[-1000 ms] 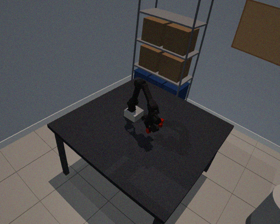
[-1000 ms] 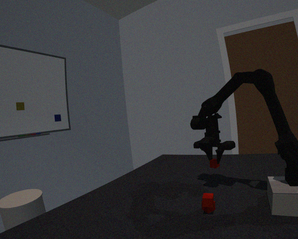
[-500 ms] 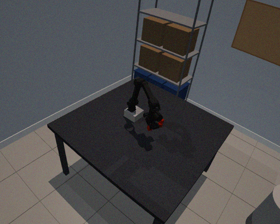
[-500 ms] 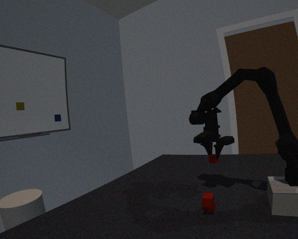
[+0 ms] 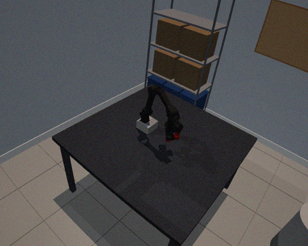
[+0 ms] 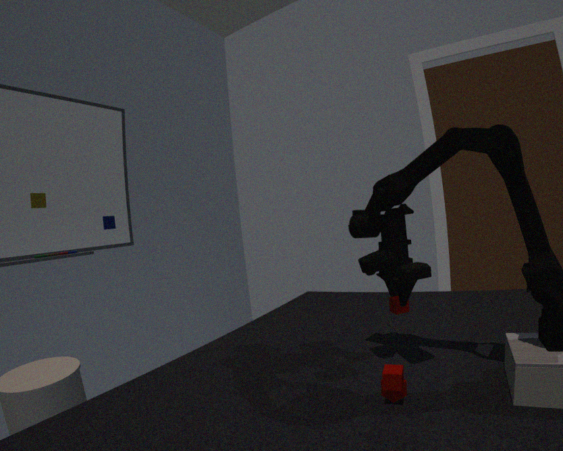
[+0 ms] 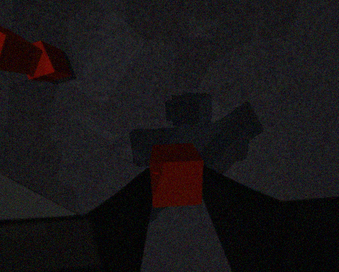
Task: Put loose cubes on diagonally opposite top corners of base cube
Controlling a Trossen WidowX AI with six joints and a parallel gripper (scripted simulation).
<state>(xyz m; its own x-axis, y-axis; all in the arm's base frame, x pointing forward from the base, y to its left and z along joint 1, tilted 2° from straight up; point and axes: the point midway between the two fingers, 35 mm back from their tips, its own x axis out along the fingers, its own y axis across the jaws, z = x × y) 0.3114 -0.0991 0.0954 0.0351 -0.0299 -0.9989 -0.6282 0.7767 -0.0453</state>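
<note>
— What did we make out from the top view?
— Little: the gripper (image 5: 171, 137) pinched a red cube (image 5: 176, 135) at centre frame, half hidden by the arm.

— And the exterior?
— We saw that cube (image 6: 399, 305) held above the table (image 6: 235, 375); a red stack (image 6: 393, 383) stood lower, its base dim.

— The wrist?
— The stack (image 7: 37, 61) was cut off upper left.

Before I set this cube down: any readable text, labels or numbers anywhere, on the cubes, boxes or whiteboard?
None can be read.
Whiteboard: only a yellow square and a blue square, no writing.
Cardboard boxes: plain faces.
Red cube in the claw: unmarked.
</note>
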